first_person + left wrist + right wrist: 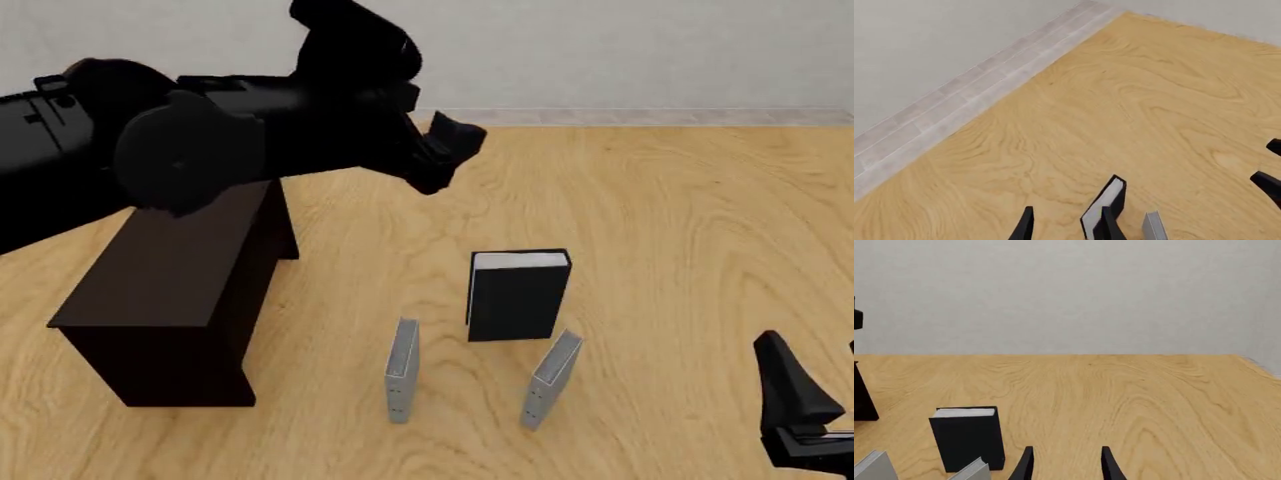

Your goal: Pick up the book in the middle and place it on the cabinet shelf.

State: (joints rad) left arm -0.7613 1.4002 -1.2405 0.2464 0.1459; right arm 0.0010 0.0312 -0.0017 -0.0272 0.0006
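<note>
Front view: we see the book [518,296] upright on the desk [667,230], between two thin grey books [402,369], well apart from the cabinet shelf [174,290]; left hand [447,150] hangs high, its spread unclear here.
Left wrist view: left hand released, empty, above the book [1103,205]; we judge a skewed descent could topple it.
Right wrist view: right hand [1064,462] released, low; here too the book's [967,437] cover faces us.

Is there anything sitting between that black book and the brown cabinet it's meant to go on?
Nothing visible does. The book stands upright, the cabinet lies to its left across bare table, and the two grey books stand nearer the camera, off that path.
</note>
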